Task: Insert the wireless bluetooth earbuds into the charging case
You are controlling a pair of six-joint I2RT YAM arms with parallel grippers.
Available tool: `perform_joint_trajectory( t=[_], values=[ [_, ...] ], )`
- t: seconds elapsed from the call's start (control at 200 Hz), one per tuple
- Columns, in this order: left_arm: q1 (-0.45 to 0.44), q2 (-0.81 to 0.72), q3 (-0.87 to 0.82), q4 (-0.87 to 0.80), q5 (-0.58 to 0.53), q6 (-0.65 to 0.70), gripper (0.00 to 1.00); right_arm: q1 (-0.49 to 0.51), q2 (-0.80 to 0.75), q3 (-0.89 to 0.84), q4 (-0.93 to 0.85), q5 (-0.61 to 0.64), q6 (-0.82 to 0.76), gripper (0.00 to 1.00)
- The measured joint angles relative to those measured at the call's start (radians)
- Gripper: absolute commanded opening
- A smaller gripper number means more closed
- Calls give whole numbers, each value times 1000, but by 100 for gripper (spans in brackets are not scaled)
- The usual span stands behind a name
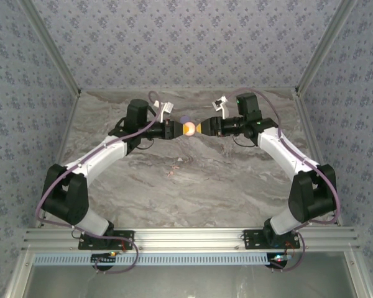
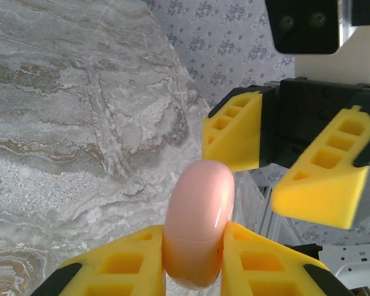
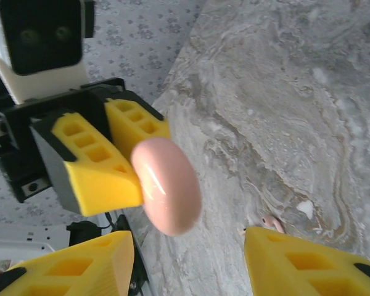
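1. Not yet seated: earbuds (image 1: 173,169), small pink specks loose on the marble table (image 1: 236,186), well apart from the charging case (image 1: 189,129).
2. Pink charging case aloft over the table, seam closed, nothing visibly inside.
3. Clamped on the case's near end: left gripper (image 2: 194,262).
4. Facing it, right gripper (image 3: 188,253) with jaws apart, near the case's free end; contact impossible to tell.
5. Left to do, by the look of it: opening the case, fetching the earbuds, seating them.

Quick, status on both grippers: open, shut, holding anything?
Left gripper: shut on the pink case.
Right gripper: open, jaws apart, holding nothing.
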Motion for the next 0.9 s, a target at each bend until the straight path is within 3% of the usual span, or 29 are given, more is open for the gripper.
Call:
perform_joint_trajectory(
  t=[0.53,0.76,0.9],
  values=[
    [-6,-21,-12,6,26,15,22,22,30,45,-15,-18,-16,51],
    [-18,-29,-12,8,35,23,22,34,43,61,-19,-33,-30,42],
    [-21,-29,-12,8,42,26,22,40,43,71,-19,-46,-35,32]
  ],
)
